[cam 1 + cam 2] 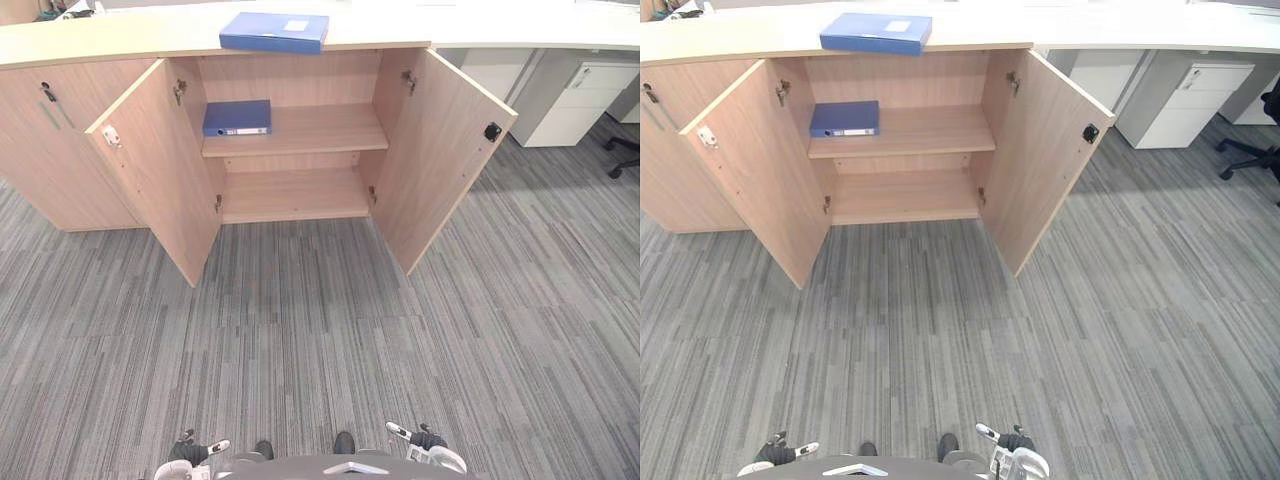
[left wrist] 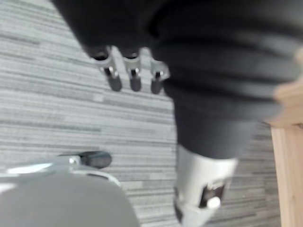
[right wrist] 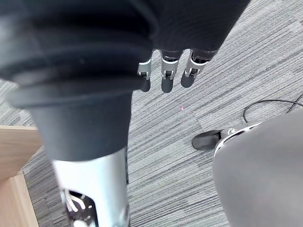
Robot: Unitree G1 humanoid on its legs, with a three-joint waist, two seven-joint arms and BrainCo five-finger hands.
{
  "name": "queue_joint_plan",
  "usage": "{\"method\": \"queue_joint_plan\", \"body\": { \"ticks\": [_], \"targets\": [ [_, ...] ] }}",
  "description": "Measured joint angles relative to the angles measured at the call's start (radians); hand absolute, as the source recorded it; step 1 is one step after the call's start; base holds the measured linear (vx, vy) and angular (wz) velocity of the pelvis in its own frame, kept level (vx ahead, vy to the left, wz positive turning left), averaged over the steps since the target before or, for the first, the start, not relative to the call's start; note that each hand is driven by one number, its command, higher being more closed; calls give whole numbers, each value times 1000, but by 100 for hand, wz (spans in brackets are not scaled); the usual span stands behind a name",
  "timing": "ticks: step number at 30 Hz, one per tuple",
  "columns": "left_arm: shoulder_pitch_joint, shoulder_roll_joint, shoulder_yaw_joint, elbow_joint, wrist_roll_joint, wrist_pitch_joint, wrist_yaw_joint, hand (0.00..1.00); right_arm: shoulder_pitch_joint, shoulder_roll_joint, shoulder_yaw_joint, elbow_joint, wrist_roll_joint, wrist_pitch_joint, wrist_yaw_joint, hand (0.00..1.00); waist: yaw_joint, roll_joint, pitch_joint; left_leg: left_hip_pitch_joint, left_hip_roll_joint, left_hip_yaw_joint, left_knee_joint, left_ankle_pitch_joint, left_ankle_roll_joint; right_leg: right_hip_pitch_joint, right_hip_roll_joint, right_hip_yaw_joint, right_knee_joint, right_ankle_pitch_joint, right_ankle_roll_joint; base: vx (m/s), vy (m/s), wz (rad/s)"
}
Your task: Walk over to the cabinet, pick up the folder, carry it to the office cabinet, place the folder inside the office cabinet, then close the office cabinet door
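A blue folder (image 1: 274, 31) lies flat on the wooden counter top, above the open cabinet (image 1: 300, 195). A second blue folder (image 1: 237, 117) lies on the cabinet's upper shelf, at its left end. Both cabinet doors stand wide open: the left door (image 1: 160, 170) and the right door (image 1: 440, 150). My left hand (image 1: 190, 452) and right hand (image 1: 428, 440) hang low at my sides, far back from the cabinet. In the wrist views the left hand's fingers (image 2: 132, 78) and the right hand's fingers (image 3: 168, 78) hang relaxed over the carpet, holding nothing.
Grey striped carpet (image 1: 320, 330) stretches between me and the cabinet. A closed cabinet section (image 1: 50, 140) adjoins on the left. A white drawer pedestal (image 1: 580, 100) stands at the right under the counter, with an office chair's base (image 1: 1255, 145) beside it.
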Motion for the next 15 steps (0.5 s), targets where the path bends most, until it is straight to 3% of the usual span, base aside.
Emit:
{"method": "queue_joint_plan", "body": {
  "ticks": [11, 15],
  "targets": [
    [-7, 10, 8, 0, -2, 0, 2, 0, -16, 19, 1, 1, -1, 4, 0, 0, 7, -15, 4, -19, -1, 43, 6, -20, 3, -40, 3, 44, 5, 7, 1, 9, 5, -11],
    [-14, 20, 10, -7, -11, 0, 5, 0, -28, 20, 8, 1, -1, 8, 0, 0, 17, -34, 11, -66, -3, 75, 95, -85, 17, -64, -8, 79, 8, 4, 12, 34, 36, -24]
  ]
}}
